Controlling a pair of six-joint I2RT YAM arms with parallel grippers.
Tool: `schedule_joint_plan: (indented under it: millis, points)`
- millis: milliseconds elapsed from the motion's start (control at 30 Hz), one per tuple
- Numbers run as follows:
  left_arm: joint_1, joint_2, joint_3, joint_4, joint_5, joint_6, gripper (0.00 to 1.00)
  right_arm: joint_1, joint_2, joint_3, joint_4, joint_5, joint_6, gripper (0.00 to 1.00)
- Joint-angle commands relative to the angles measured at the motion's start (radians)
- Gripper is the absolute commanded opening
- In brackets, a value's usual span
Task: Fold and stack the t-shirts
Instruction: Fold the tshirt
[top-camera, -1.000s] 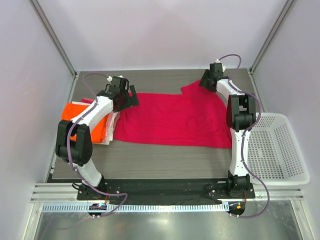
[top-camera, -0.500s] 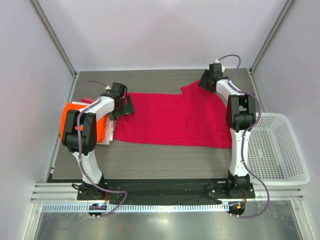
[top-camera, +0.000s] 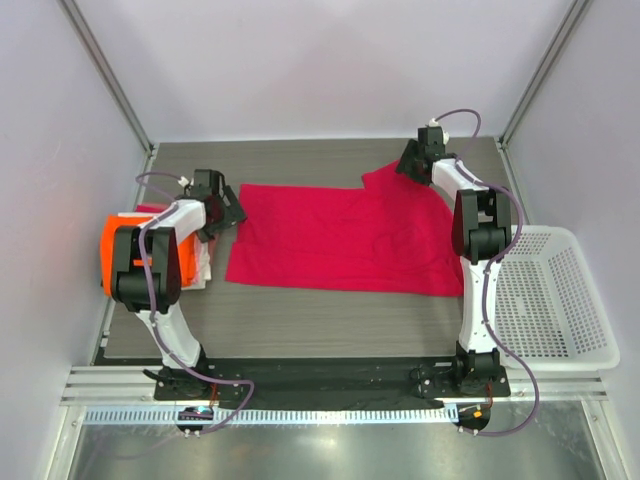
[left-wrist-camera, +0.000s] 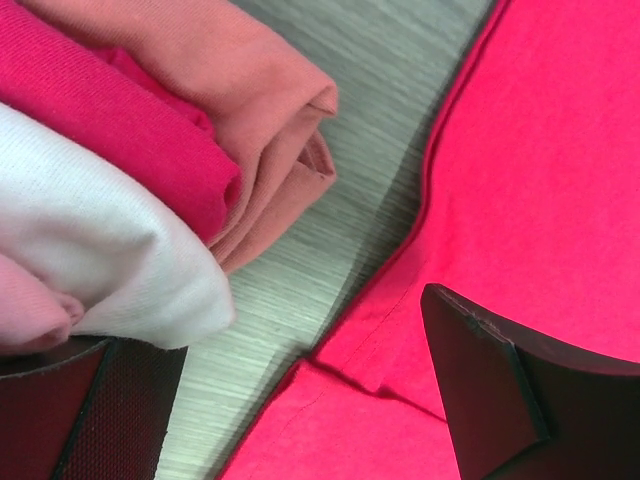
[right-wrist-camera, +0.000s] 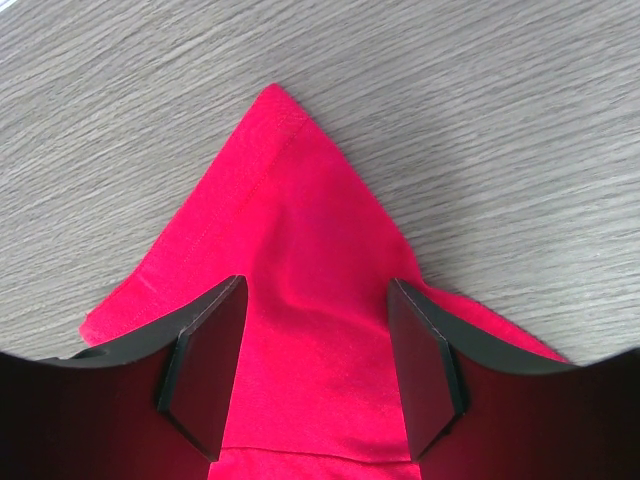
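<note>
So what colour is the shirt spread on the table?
The t-shirt is plain crimson red; the top external view shows it best.

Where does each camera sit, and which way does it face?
Top: above and behind the arms, looking down at the table; both arms show.
Left wrist: on the left arm, facing down; left claw, folded shirts, red shirt show.
Right wrist: on the right arm, facing down; right claw straddles the red shirt's corner.
Shared: all see the red shirt.

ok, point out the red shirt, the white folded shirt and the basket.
red shirt (top-camera: 340, 235), top external view, middle of the spread body.
white folded shirt (left-wrist-camera: 110, 250), left wrist view, rounded fold.
basket (top-camera: 545, 300), top external view, bare lattice floor.
</note>
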Motion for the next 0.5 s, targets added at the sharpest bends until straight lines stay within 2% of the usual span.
schedule_joint_plan:
  millis: [0, 133, 233, 367, 467]
  points:
    - [0.03, -0.058, -0.012, 0.08, 0.034, -0.014, 0.94, 0.006, -0.028, 0.047, 0.015, 0.005, -0.015, 0.64]
    - [0.018, -0.035, 0.098, 0.109, 0.103, -0.032, 0.95, 0.005, 0.01, 0.107, -0.004, 0.016, -0.034, 0.64]
    - [0.008, 0.033, 0.225, 0.106, 0.082, -0.072, 0.95, 0.006, 0.051, 0.188, -0.051, 0.045, -0.046, 0.64]
    - [0.004, 0.149, 0.327, 0.111, 0.018, -0.17, 0.95, 0.006, 0.088, 0.257, -0.062, 0.097, -0.066, 0.63]
    - [-0.002, 0.23, 0.376, 0.116, 0.021, -0.198, 0.94, 0.016, 0.125, 0.303, -0.079, 0.123, -0.086, 0.63]
